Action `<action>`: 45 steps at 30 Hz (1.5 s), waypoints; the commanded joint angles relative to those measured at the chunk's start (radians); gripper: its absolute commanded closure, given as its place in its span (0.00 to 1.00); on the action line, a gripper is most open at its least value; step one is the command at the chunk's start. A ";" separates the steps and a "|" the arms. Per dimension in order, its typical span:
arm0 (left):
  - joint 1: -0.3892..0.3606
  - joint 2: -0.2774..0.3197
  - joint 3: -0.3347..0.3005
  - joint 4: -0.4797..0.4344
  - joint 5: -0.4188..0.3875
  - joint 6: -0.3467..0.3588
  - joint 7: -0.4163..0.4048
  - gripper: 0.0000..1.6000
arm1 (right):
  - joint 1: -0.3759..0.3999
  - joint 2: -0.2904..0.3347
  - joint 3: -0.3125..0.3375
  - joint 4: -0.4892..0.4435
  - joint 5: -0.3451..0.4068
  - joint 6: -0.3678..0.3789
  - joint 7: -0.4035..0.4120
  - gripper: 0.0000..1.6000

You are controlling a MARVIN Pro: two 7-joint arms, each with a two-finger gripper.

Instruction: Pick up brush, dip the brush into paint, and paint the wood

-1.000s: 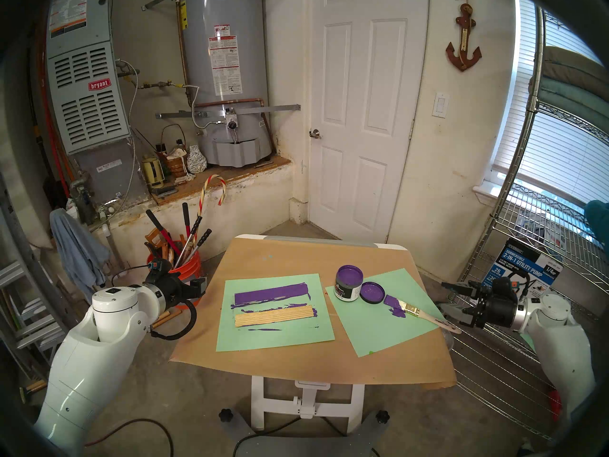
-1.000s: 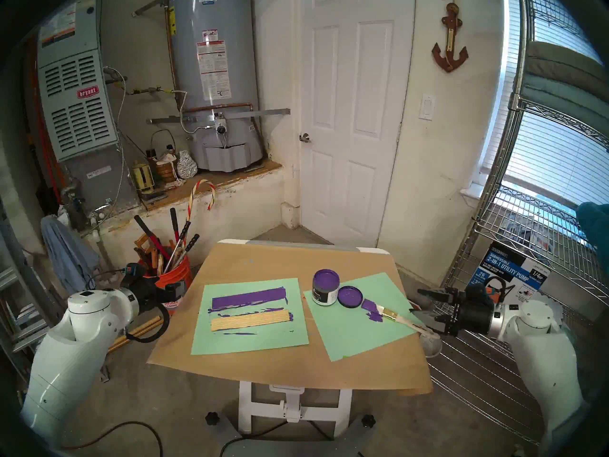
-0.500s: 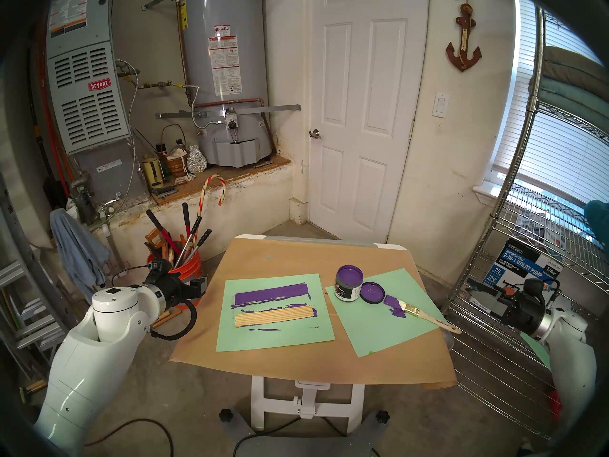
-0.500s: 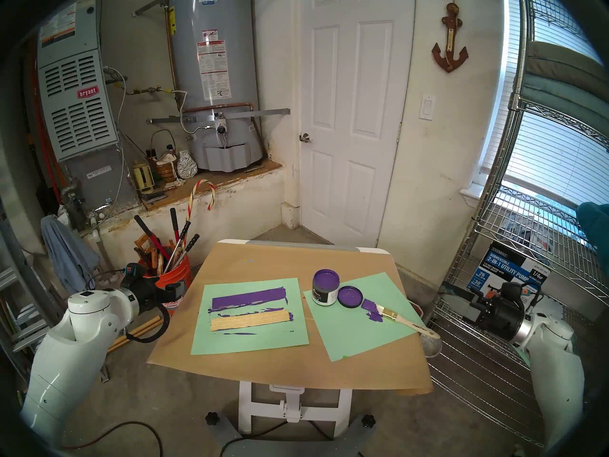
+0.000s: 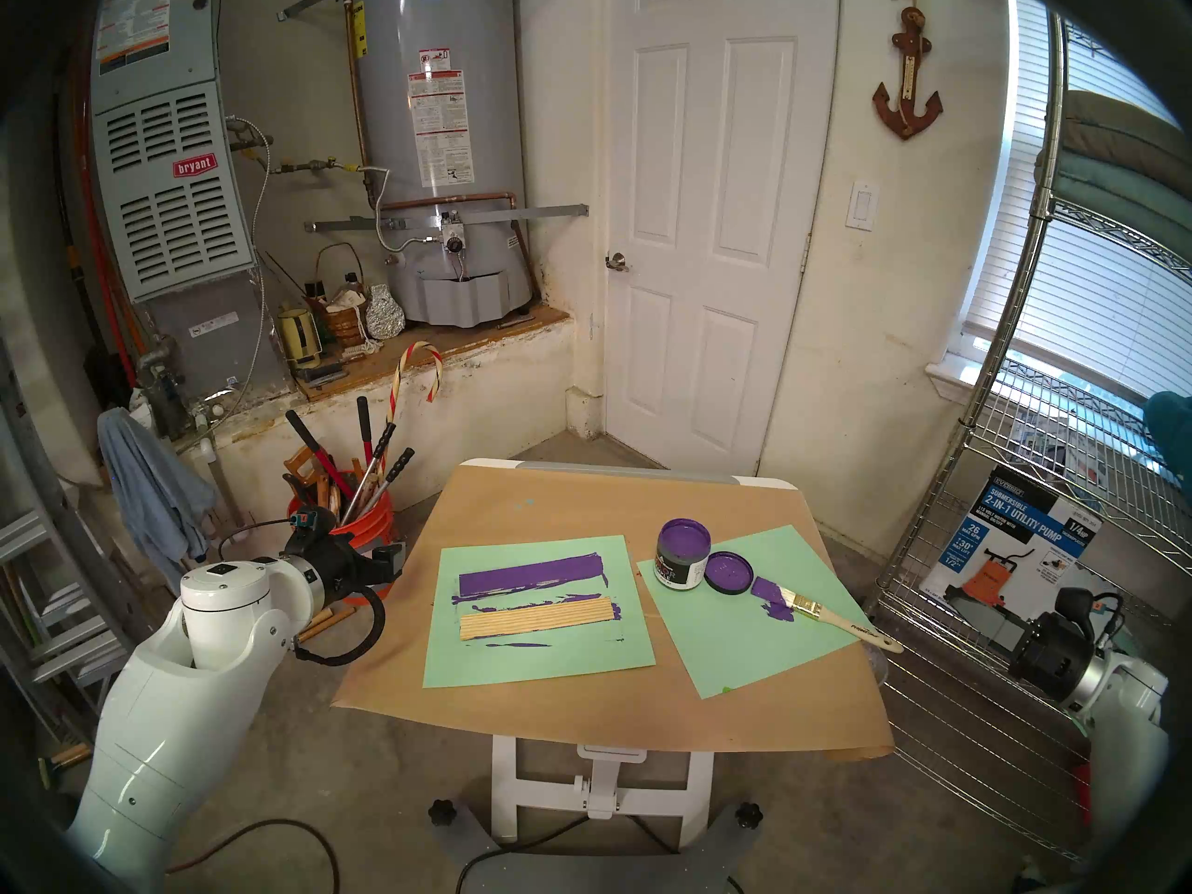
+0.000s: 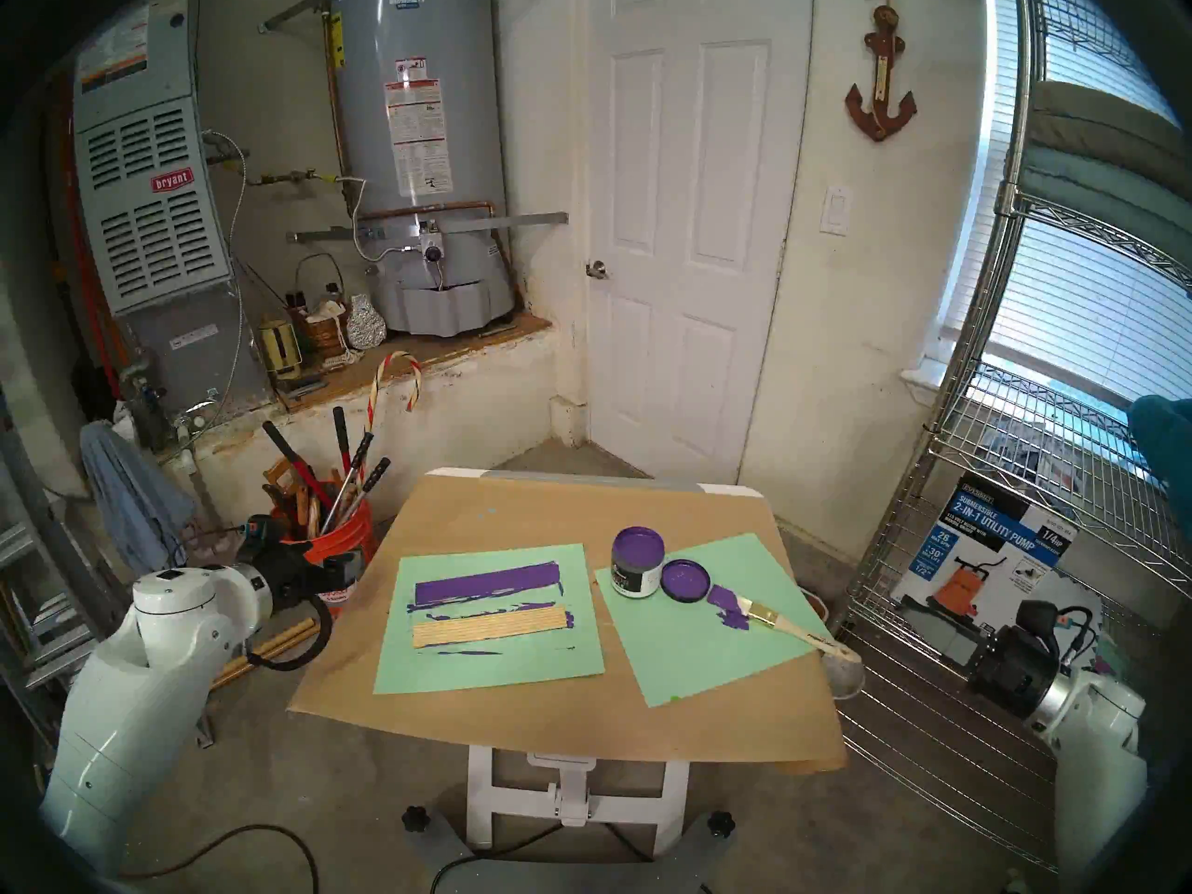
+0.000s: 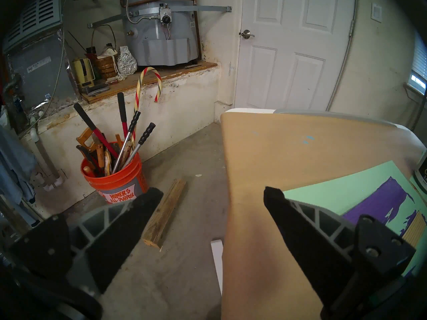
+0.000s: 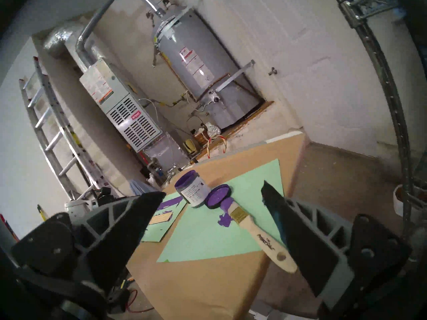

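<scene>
Table (image 5: 580, 712), papered brown, carries two green sheets. Left green sheet (image 5: 516, 673): the wood (image 5: 536, 618), ribbed strip, face bare tan, lying just below a flat purple stripe (image 5: 529, 578). Judged stiff and light; likely to skate on paper under a stroke.

Right green sheet (image 5: 742, 654): the paint (image 5: 682, 554), jar open, lid (image 5: 729, 572) flat beside it and touching. Small jar, judged easy to tip with a sideways knock.

The brush (image 5: 832, 618) lies diagonally, bristles on a purple smear near the lid, handle end overhanging the table's right edge. Light, rigid, dry wood handle; judged best taken mid-handle at the lettering, clear of the wet bristles. Overhang gives room under the handle; a nudge could roll it off.

Right gripper (image 8: 211, 194): jaws wide, empty, off the table's right side beside the wire rack (image 5: 1006, 712); tight room there. Left gripper (image 7: 213, 194): jaws wide, empty, off the left edge.
</scene>
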 commanded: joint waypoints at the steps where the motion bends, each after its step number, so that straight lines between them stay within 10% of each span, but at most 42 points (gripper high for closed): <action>1: -0.004 0.002 -0.009 -0.014 -0.002 -0.002 0.001 0.00 | -0.064 -0.072 0.028 -0.087 0.002 0.027 -0.067 0.00; 45: -0.004 0.002 -0.010 -0.015 -0.003 -0.002 0.002 0.00 | 0.030 -0.175 -0.073 0.014 -0.036 -0.017 -0.212 0.00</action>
